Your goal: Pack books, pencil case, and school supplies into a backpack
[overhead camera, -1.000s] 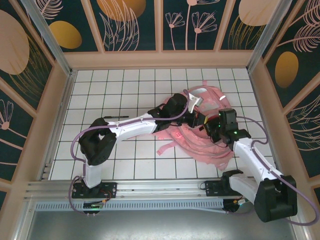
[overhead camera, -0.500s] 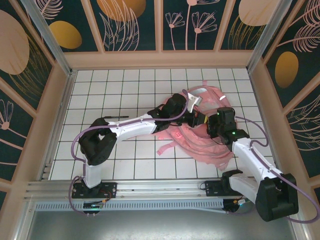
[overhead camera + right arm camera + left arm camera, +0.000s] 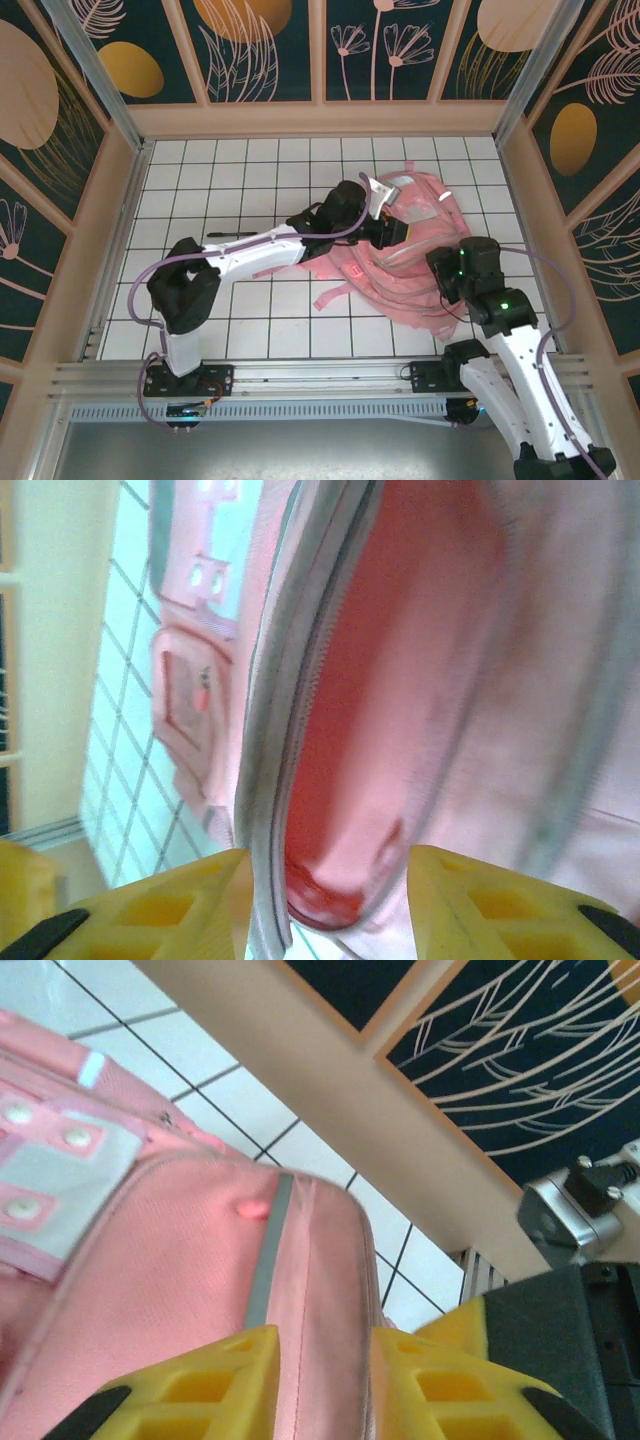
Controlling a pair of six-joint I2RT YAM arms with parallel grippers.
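Left jaws: a narrow gap. My wrist camera shows the two yellow fingers (image 3: 200,1385) with a ridge of the pink backpack (image 3: 170,1280) running up between them. I cannot tell whether they pinch the cloth or merely straddle it.
Right jaws: standing well apart. One yellow finger (image 3: 160,905) sits on each side of the view, and I see nothing clamped between them.
Between the right jaws: the grey zip edge (image 3: 262,780) of the bag's gaping mouth passes just beside the left-hand finger, with red-pink lining beyond it.
Left arm (image 3: 262,252): stretched across the worktop (image 3: 250,170), with its tip over the upper left part of the bag.
Right arm (image 3: 520,360): its head sits at the bag's lower right edge.
Backpack position: from above it lies flat on the white tiled worktop, right of centre, between the two arm tips (image 3: 420,200).
Backpacks counted: one.
Grey strips on the cloth ahead of the left jaws: one (image 3: 265,1260), running lengthwise toward the fingers.
White studs on the pale patch beside that strip: three (image 3: 75,1138).
Pens counted: one thin dark pen (image 3: 228,236), as far as I can make out. It lies on the tiles just beyond the left forearm, well apart from the bag.
Arms counted: two.
Fingers counted: two on each wrist.
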